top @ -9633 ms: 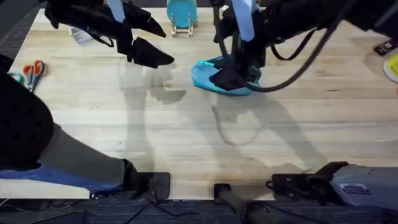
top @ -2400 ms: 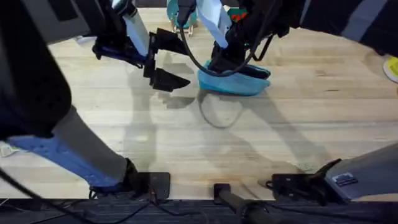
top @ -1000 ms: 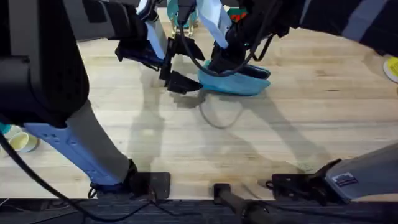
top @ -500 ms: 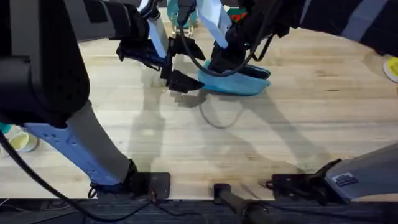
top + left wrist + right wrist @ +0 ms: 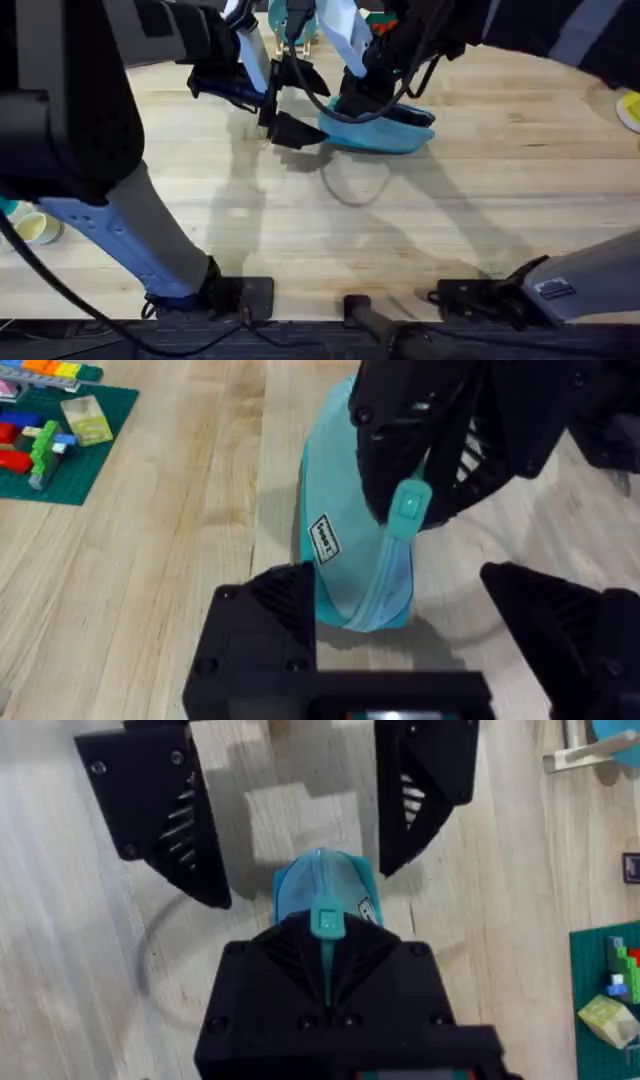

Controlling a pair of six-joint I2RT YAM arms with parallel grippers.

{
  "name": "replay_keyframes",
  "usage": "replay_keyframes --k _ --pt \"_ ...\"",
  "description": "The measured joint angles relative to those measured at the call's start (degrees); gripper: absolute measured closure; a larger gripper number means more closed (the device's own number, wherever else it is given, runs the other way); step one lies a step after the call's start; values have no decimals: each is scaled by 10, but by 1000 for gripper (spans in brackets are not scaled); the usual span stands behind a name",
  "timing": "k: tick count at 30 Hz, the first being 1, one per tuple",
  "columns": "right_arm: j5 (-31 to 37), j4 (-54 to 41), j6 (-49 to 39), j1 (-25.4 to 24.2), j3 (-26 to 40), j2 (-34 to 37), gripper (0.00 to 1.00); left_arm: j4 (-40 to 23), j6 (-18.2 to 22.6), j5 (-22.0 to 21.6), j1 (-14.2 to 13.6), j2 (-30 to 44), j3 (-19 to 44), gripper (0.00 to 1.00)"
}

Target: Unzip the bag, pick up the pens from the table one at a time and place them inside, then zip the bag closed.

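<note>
Light blue bag [image 5: 375, 133] lies on the wooden table [image 5: 480, 210], toward its far side near the middle. The right gripper [image 5: 325, 945] rests on top of the bag, its black fingers pinched on the zipper line with the pale pull tab [image 5: 326, 921] just past their tips. The left gripper [image 5: 400, 610] sits at the bag's left end, its jaws spread wide to either side of that end.

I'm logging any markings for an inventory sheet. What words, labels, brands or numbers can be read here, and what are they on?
Small white tag on the side of the bag: dark lettering, too small and blurred to read.
Blue label on the right arm's base: print too blurred to read.
Nothing else legible.
</note>
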Motion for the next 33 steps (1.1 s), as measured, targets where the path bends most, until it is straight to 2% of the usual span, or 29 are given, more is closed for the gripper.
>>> replay_keyframes --k 2,3,4,9,10,22,33 --pt "0 0 0 0 0 0 970 0 0 0 0 0 0 8" --pt "0 0 0 0 0 0 970 0 -3 0 0 0 0 46" --pt "0 0 0 0 0 0 970 0 -3 0 0 0 0 148" --pt "-2 -3 0 1 0 0 970 6 -2 -1 0 0 0 902" --pt "-2 -3 0 1 0 0 970 7 -2 -2 0 0 0 941" --pt "0 -5 0 2 0 0 970 4 -2 -3 0 0 0 957" --pt "82 -81 -32 15 21 -1 970 4 -2 9 -17 0 0 957"
